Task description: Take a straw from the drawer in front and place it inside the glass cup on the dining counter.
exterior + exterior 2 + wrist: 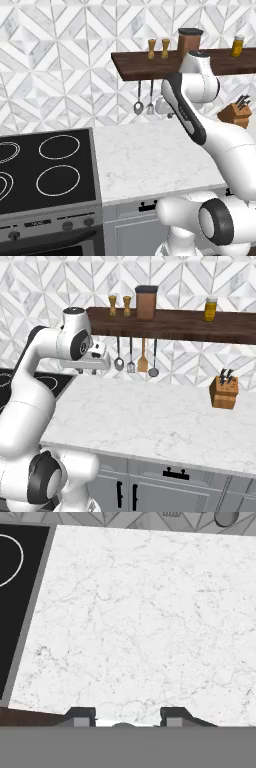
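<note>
Room: we face a kitchen wall of patterned grey-white tile, with a dark wooden shelf [175, 326] carrying jars and shakers, and utensils [131, 363] hanging under it.
Table: the long white marble table [150, 160] lies bare in front of us; a black stove [45, 170] sits at its 9 o'clock end.
Hand: our hand [87, 370] hangs above the table near the stove edge, pointing down. In the hand view its two fingertips [80, 716] stand apart with nothing but marble between them.
Drawer: we judge the drawer front with the dark handle [175, 472], just under the table edge, to be the one in front; it looks closed.
Straw and cup: we cannot place either one; we take the straw to be inside that closed drawer.
Progress: we judge the task barely begun. Nothing is held, the drawer is yet to be opened, and the carry to the dining counter is all ahead.
Views compared: the right base view gives us the knife block [224, 392] at 3 o'clock clearly and the cabinet doors below; the left base view gives the stove rings and knobs.
</note>
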